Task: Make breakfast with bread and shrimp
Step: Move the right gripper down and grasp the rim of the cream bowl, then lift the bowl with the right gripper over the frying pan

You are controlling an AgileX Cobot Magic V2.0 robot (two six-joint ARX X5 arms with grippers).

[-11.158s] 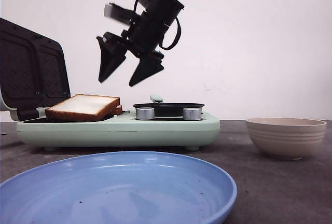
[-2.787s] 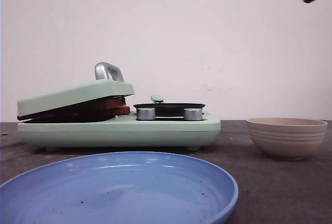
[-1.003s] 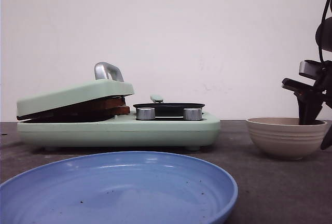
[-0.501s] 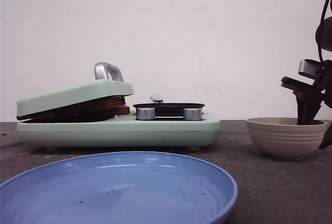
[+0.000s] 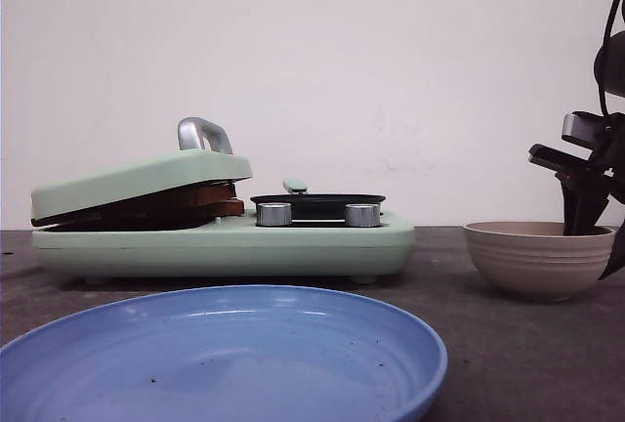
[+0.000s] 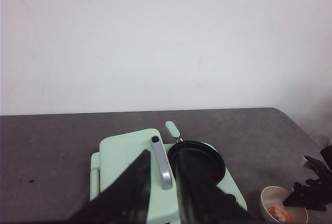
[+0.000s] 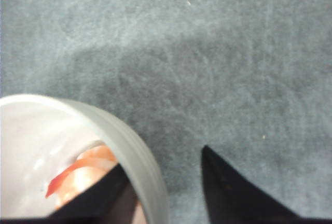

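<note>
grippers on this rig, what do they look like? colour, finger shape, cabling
Both are matte black. The right gripper has wedge-shaped fingers tapering to points, a grey metallic block on its body and a black cable looping above. The left gripper shows only two dark tapered fingers. No markings are visible.

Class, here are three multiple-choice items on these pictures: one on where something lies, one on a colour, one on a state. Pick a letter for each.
1. Where is the shrimp?
A. On the blue plate
B. In the beige bowl
C. In the black pan

2. What colour is the plate at the front?
A. Blue
B. Red
C. White

3. How is the sandwich maker's lid?
A. Fully raised
B. Removed
C. Lowered onto the bread

Answers:
1. B: the right wrist view shows it inside the bowl's rim.
2. A: the front view shows it blue.
3. C: the lid rests on the slices, with crust showing beneath.
</note>
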